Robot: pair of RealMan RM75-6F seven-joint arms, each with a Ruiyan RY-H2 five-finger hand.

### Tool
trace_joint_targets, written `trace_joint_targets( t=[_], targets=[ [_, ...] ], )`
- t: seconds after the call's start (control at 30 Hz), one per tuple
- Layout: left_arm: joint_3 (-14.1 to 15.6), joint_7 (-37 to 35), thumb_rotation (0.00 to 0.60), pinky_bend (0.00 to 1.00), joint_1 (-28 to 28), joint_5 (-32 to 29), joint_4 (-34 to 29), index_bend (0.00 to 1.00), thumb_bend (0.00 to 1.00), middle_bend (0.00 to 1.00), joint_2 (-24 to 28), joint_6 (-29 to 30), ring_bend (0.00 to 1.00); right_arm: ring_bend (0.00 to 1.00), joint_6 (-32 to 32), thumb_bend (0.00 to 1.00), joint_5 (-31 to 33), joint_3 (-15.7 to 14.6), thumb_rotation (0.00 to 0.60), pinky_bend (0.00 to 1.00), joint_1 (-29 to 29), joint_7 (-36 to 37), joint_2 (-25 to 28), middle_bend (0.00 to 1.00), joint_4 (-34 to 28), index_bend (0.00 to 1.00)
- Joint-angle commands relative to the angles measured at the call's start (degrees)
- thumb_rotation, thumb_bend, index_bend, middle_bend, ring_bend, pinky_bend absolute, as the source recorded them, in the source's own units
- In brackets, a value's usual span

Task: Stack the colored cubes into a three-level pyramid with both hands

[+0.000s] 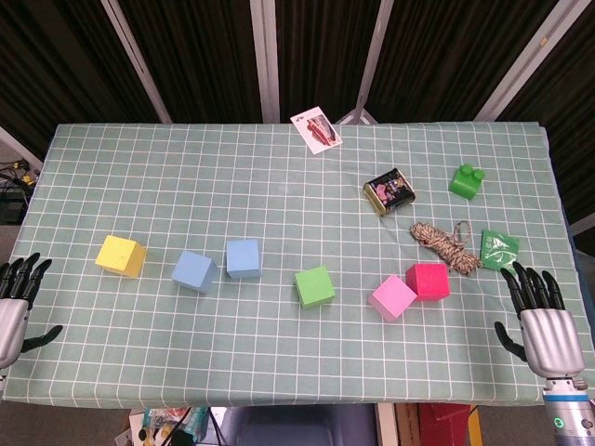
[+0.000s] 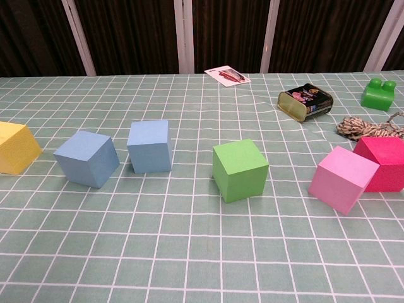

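Cubes sit in a loose row across the near half of the table [image 1: 279, 149], none stacked. We see the yellow cube [image 1: 121, 255] farthest left, then two blue cubes: the left blue [image 1: 195, 271] and the right blue [image 1: 244, 259], just beside each other with a narrow gap. The green cube [image 1: 314, 286] stands alone near the middle. To its right the pink cube [image 1: 393, 297] touches the red cube [image 1: 428, 281], the pink one turned at an angle and slightly nearer.

We find our left hand [image 1: 17, 302] at the near left edge of the table, fingers straight and spread, holding nothing, well apart from the yellow cube. Our right hand [image 1: 541, 321] is at the near right edge, fingers likewise extended and apart, empty, near the red cube but not touching it. Neither hand shows in the chest view.

Farther back lie smaller things: a rope [image 1: 443, 243] coiled just beyond the red cube, a tin [image 1: 390, 193] on its side, a green brick [image 1: 468, 181], a green packet [image 1: 498, 249] and a card [image 1: 316, 130] at the far edge.
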Motion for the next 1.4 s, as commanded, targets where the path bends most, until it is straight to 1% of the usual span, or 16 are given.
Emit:
trace_joint_targets(
  t=[0.03,0.9,1.13,1.23,1.3,1.4],
  targets=[
    [0.06,0.06,0.600,0.01,0.00,-0.08,0.04,0.00,0.01,0.00,0.04,-0.16,0.00,0.00,-0.02,0.34,-0.02,0.00,0.600,0.00,0.03,-0.01,-0.02,0.00,0.02,0.00],
    [0.64,2.45,0.600,0.01,-1.04,-0.48,-1.15,0.00,0.01,0.00,0.48,-2.89,0.00,0.00,0.49,0.34,0.37,-0.01,0.600,0.00,-0.51,1.49,0.81,0.00,0.12,0.00],
    [0.35,3.06,0.600,0.01,-1.49,-1.80,-2.34,0.00,0.01,0.00,1.03,-4.12,0.00,0.00,0.40,0.34,-0.07,-0.23,0.600,0.00,-0.46,1.41,0.81,0.00,-0.05,0.00],
    [-0.42,3.88,0.600,0.01,-2.31,-2.65,-4.28,0.00,0.04,0.00,1.43,-4.97,0.00,0.00,0.15,0.34,0.18,-0.19,0.600,0.00,-0.41,1.81,0.82,0.00,-0.15,0.00],
    [-1.02,4.00,0.600,0.01,-3.15,-3.27,-6.80,0.00,0.08,0.00,2.09,-6.05,0.00,0.00,-0.05,0.34,0.33,-0.13,0.600,0.00,-0.34,2.07,0.85,0.00,-0.19,0.00],
    [-3.22,6.12,0.600,0.03,-5.99,-5.29,-11.84,0.00,0.10,0.04,3.56,-8.97,0.00,0.00,-0.31,0.34,0.43,-0.06,0.600,0.00,-0.18,2.45,0.85,0.00,-0.22,0.00]
  ],
)
